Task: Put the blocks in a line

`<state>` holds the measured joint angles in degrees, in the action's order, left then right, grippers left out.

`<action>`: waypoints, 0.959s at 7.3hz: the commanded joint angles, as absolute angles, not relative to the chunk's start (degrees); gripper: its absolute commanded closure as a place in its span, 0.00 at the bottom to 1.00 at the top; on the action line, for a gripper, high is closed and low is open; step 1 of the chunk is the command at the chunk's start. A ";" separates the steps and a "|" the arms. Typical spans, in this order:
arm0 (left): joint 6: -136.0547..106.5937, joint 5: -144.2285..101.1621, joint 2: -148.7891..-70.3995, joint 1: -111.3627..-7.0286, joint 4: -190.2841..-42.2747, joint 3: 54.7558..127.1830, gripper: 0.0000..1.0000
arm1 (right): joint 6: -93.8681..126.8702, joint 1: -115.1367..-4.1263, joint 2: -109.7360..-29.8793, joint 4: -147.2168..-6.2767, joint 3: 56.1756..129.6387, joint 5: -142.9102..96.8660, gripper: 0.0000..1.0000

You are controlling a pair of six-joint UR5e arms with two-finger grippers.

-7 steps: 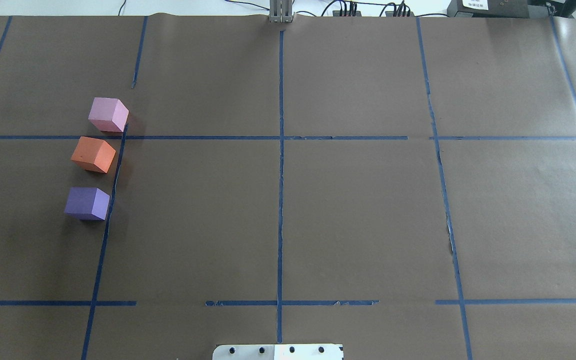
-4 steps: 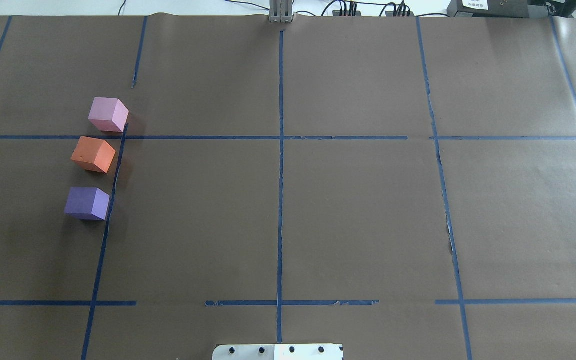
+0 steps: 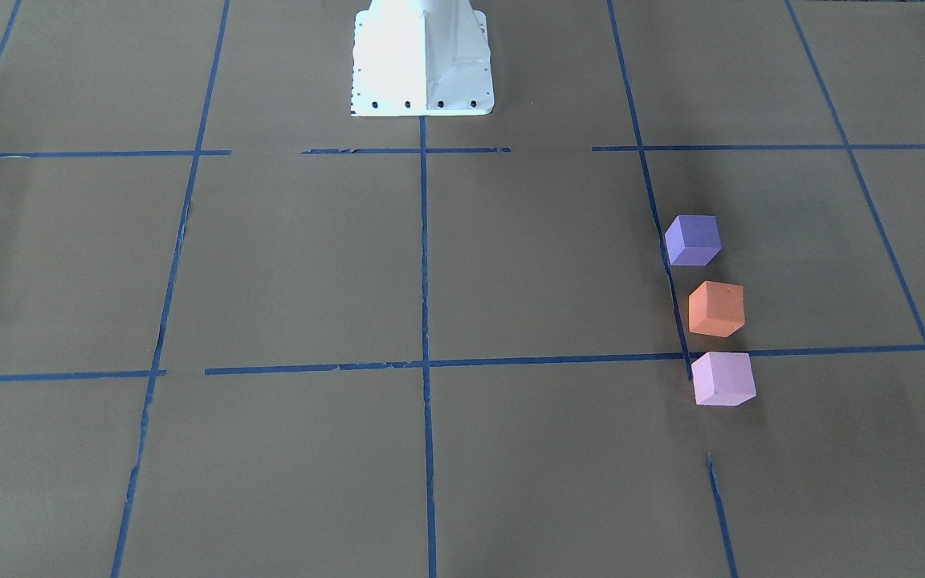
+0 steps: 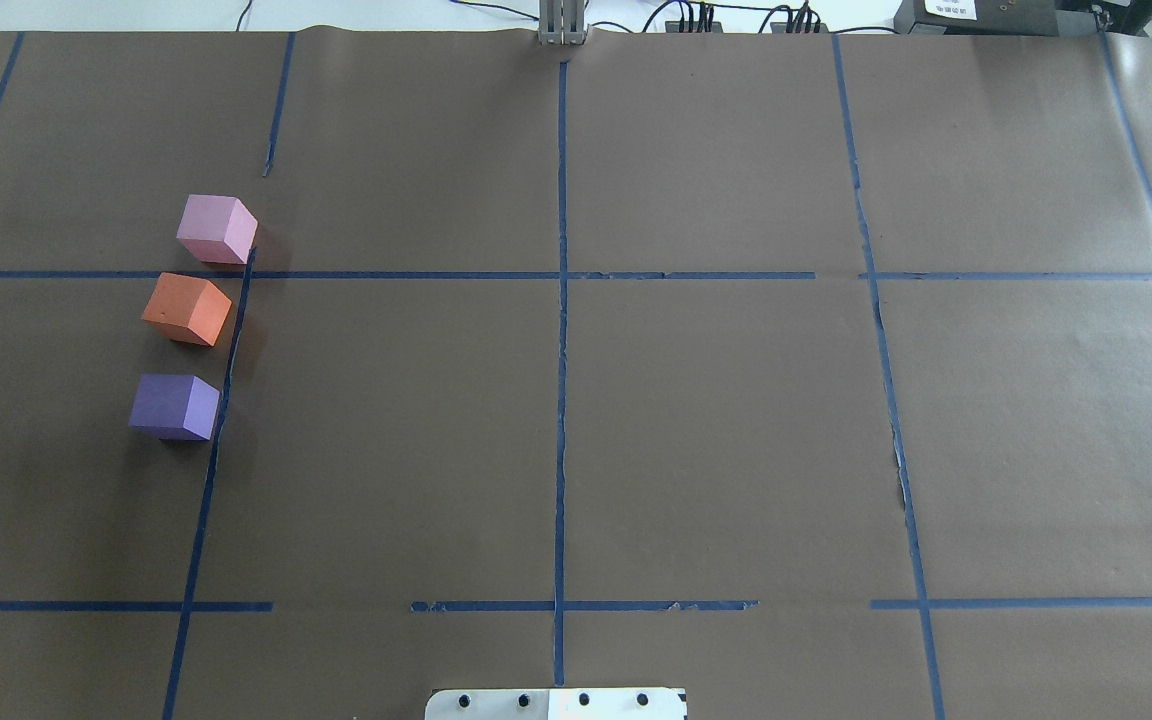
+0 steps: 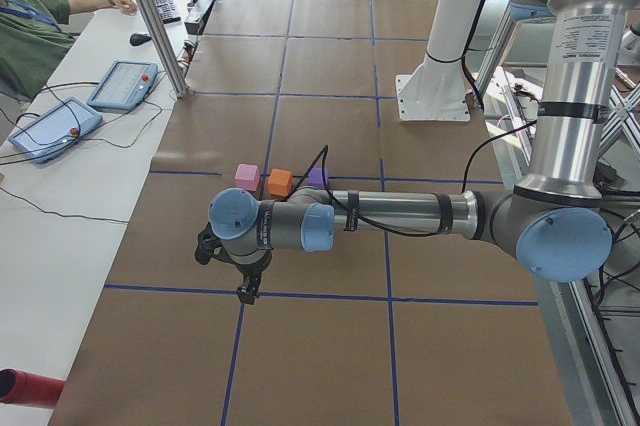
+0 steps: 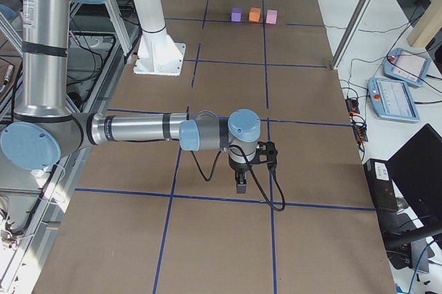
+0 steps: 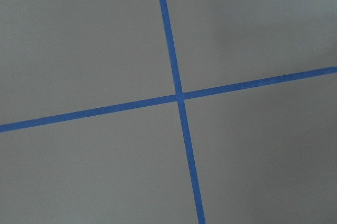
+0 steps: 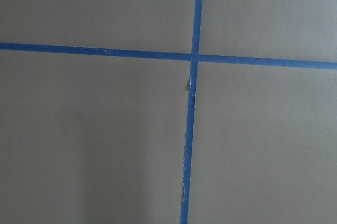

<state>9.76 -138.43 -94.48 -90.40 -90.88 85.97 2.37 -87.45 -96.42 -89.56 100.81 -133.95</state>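
Note:
Three blocks stand in a line on the brown paper at the table's left side, apart from each other. In the overhead view the pale pink block [image 4: 217,229] is farthest, the orange block [image 4: 187,309] in the middle, the violet-purple block [image 4: 174,406] nearest the robot. In the front-facing view they are the purple [image 3: 693,239], orange [image 3: 716,308] and pink [image 3: 723,378] blocks. My left gripper [image 5: 243,286] shows only in the exterior left view, well away from the blocks. My right gripper [image 6: 241,183] shows only in the exterior right view, far from them. I cannot tell whether either is open or shut.
Blue tape lines [image 4: 561,300] grid the brown paper. The white robot base [image 3: 422,60] stands at the table's near edge. Both wrist views show only a tape crossing on paper. A person [image 5: 30,31] and control tablets [image 5: 122,84] are at the side desk.

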 commanded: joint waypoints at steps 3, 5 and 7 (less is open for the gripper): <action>9.76 -138.43 -94.39 -90.44 -90.88 85.96 0.00 | 2.37 -87.45 -96.42 -89.56 100.81 -134.03 0.00; 9.76 -138.43 -93.87 -90.44 -90.88 86.04 0.00 | 2.37 -87.45 -96.42 -89.56 100.81 -133.95 0.00; 9.76 -138.43 -93.78 -90.44 -90.88 86.05 0.00 | 2.37 -87.45 -96.42 -89.56 100.81 -133.95 0.00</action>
